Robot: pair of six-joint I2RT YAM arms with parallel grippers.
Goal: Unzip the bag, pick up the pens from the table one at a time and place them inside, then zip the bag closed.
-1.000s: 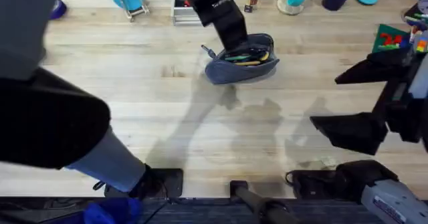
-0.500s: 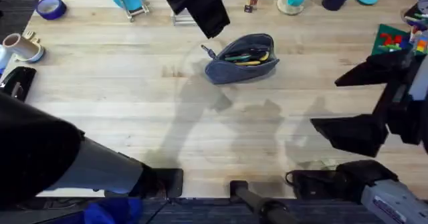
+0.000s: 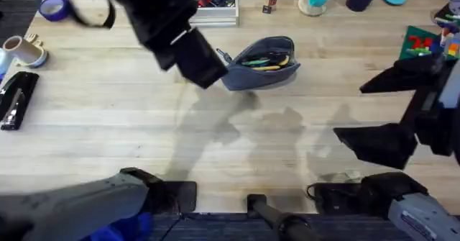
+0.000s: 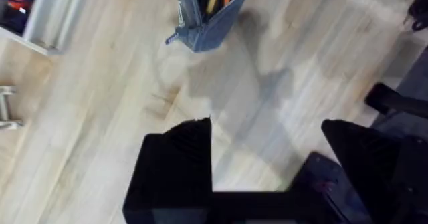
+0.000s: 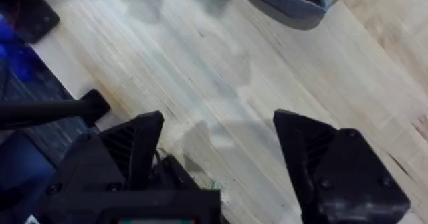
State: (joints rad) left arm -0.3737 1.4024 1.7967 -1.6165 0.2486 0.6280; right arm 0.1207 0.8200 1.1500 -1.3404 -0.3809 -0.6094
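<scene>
**Left arm backs off open bag**

Since a second ago, left gripper [image 4: 267, 164] has withdrawn from the bag [image 3: 260, 62], jaws spread, empty. Bag sits unzipped mid-table [image 3: 129, 119] with pens [image 3: 267, 60] inside, ready for zipping. Right gripper [image 5: 217, 164] idles open, aside.

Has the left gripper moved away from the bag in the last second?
Yes. The left gripper has swung from over the bag to its left side, nearer the table's front; the bag stayed put.

Left arm [image 3: 183, 43] now left of bag [image 3: 260, 62]
</scene>
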